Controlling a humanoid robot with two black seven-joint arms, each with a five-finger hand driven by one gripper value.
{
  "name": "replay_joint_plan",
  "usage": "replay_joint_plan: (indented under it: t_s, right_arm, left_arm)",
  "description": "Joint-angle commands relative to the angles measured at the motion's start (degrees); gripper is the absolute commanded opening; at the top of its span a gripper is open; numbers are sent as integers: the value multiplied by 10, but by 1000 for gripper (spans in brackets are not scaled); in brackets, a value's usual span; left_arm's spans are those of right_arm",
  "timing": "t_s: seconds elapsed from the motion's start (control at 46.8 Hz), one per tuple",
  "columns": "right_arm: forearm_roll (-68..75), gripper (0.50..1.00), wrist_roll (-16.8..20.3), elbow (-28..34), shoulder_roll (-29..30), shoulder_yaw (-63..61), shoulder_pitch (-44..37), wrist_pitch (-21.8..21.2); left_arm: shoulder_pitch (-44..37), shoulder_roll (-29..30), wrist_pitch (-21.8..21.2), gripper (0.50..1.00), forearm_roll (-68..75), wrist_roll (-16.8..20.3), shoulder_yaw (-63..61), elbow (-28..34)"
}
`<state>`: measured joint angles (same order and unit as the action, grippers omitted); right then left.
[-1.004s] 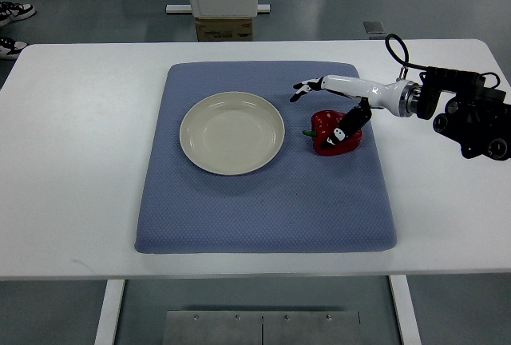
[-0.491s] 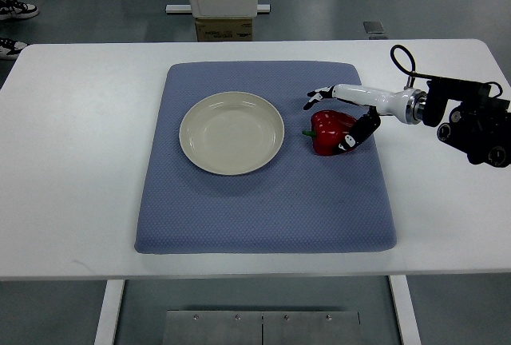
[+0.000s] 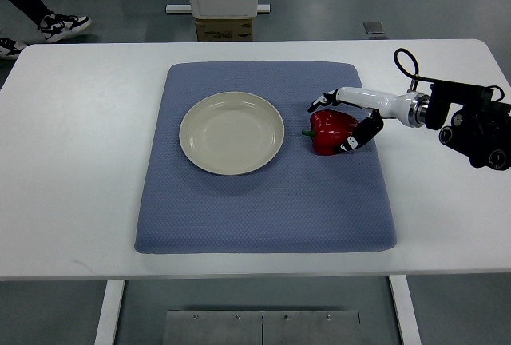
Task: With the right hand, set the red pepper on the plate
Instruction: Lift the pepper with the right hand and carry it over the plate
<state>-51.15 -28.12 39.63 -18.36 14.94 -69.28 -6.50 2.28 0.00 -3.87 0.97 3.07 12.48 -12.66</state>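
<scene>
The red pepper (image 3: 326, 132) lies on the blue mat (image 3: 263, 201), just right of the cream plate (image 3: 231, 132), which holds nothing. My right hand (image 3: 337, 124) reaches in from the right at the pepper's right side. Its white fingers (image 3: 323, 101) stretch past the pepper's far edge and its dark thumb (image 3: 356, 137) sits at the near right edge. The hand is spread open around the pepper and is not closed on it. The left arm is out of view.
The mat lies on a white table (image 3: 72, 161). The right arm's black wrist unit (image 3: 475, 125) with a cable loop hangs over the table's right side. A person's shoes (image 3: 56, 24) show on the floor at the top left. A cardboard box (image 3: 224, 29) stands behind the table.
My right hand has come down and a little to the right, at the pepper's right side. The pepper has stayed on the mat. A person's leg has come in at the top left.
</scene>
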Motion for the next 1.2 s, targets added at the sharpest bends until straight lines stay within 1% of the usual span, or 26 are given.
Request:
replay_joint_plan:
  t_s: [0.0, 0.064, 0.128, 0.15, 0.214, 0.256, 0.278, 0.363, 0.556, 0.833, 0.983, 1.175]
  right_arm:
    - [0, 872, 0, 0, 0, 0, 1, 0]
    - [0, 834, -1, 0, 0, 0, 2, 0]
    - [0, 784, -2, 0, 0, 0, 3, 0]
    - [0, 757, -2, 0, 0, 0, 3, 0]
    - [0, 655, -2, 0, 0, 0, 5, 0]
    - [0, 563, -2, 0, 0, 0, 5, 0]
    - [1, 502, -2, -1, -1, 0, 5, 0]
    - [1, 500, -1, -2, -1, 0, 3, 0]
    - [14, 500, 19, -23, 10, -14, -4, 1]
    - [23, 500, 31, -19, 14, -32, -34, -1]
    - [24, 500, 43, -19, 46, -32, -55, -4]
    - [24, 500, 70, -21, 99, -34, -74, -4]
  left_arm:
    - [0, 0, 0, 1000, 0, 0, 0, 0]
    - [0, 0, 0, 1000, 0, 0, 0, 0]
    - [0, 0, 0, 1000, 0, 0, 0, 0]
    - [0, 0, 0, 1000, 0, 0, 0, 0]
    - [0, 0, 0, 1000, 0, 0, 0, 0]
    - [0, 0, 0, 1000, 0, 0, 0, 0]
    - [0, 0, 0, 1000, 0, 0, 0, 0]
    - [0, 0, 0, 1000, 0, 0, 0, 0]
    - [0, 0, 0, 1000, 0, 0, 0, 0]
    - [0, 0, 0, 1000, 0, 0, 0, 0]
    - [0, 0, 0, 1000, 0, 0, 0, 0]
    - [0, 0, 0, 1000, 0, 0, 0, 0]
